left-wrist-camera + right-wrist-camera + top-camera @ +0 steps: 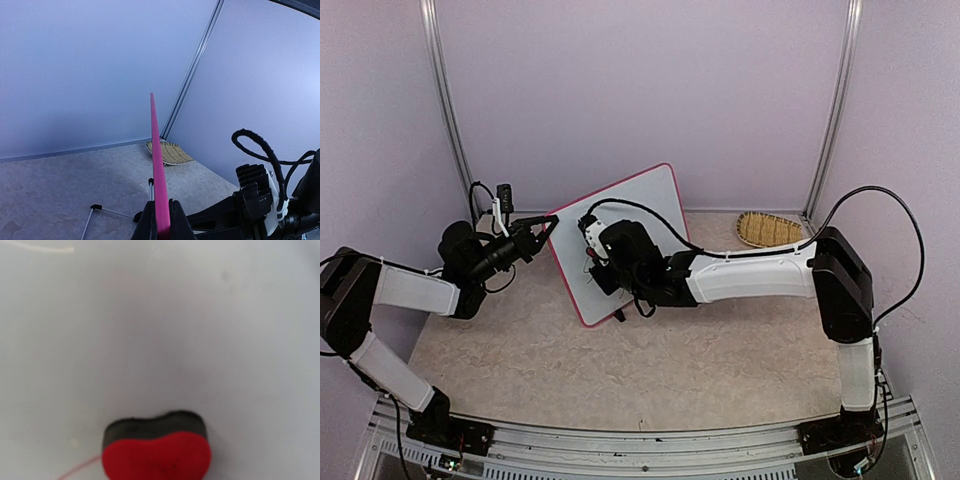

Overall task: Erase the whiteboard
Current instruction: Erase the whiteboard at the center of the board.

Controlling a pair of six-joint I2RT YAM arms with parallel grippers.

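The whiteboard [645, 205] stands up on its edge on the table [620, 380], leaning back a bit, to the left of the middle. Its white face looks toward my right arm. Its top edge runs from the corner at my left claw up to the far top corner.

My left claw [549, 224] is closed tight on the pink frame at the board's left edge, so the board can't tip. My right claw [592, 262] is pressed flat on the face, down low and close to that left edge. It holds a red and black eraser [156, 450]. I can't see its fingers, but the eraser sits right where they meet, so I think it is gripped.

What matters next is this: nearly all the white face lies up and away from the eraser, toward the far top corner. I think the wipe should go that way.

The top view shows both arms and the whole board, but my right wrist hides the eraser. The right wrist view shows the eraser touching the board and a thin red line running from the eraser's left side, besides faint smudges. The left wrist view shows the frame edge-on between my fingers [147, 222] and two black feet [95, 206] behind, plus a basket [169, 152] in the far corner.
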